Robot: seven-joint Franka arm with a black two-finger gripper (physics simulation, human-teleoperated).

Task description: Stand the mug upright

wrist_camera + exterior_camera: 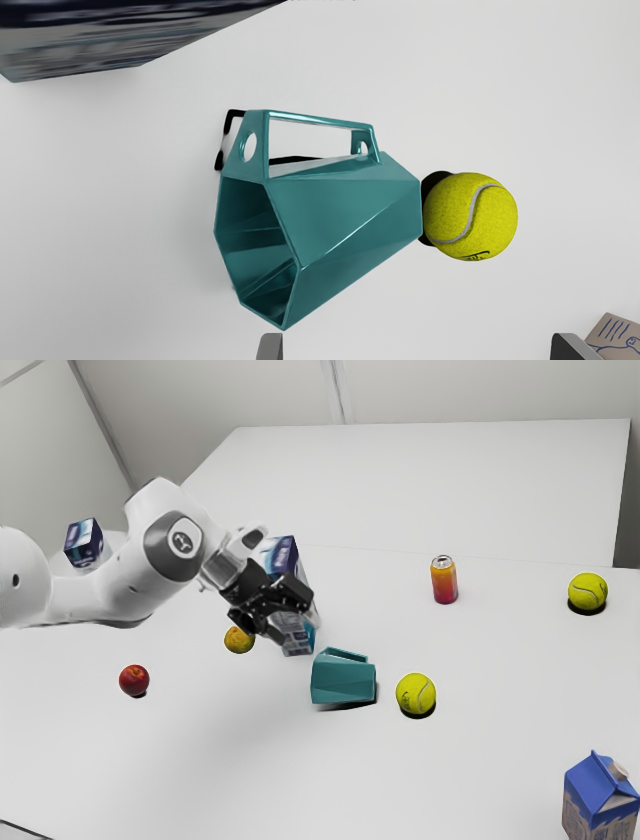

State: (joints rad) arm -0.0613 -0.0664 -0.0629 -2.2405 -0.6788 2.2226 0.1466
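On the white table (200, 770), from the exterior view's left, a round red fruit (134, 680) and a small orange fruit (239, 640) lie clear of the mug; next, near a tall blue-and-white box (283, 552), the black two-finger gripper (416, 346) hangs with its fingers spread wide and nothing between them, presumably to leave room for a grasp; the faceted teal mug (343, 680) lies on its side, well in from the far edge, mouth towards the arm; its flat facets and angular handle (odd shape for a mug) probably keep it from rolling; a yellow-green tennis ball (416, 694) sits just beyond its base and could get nudged as the mug is tipped up; an orange-red can (444, 580) stands upright nearer the far edge, likely out of the way.
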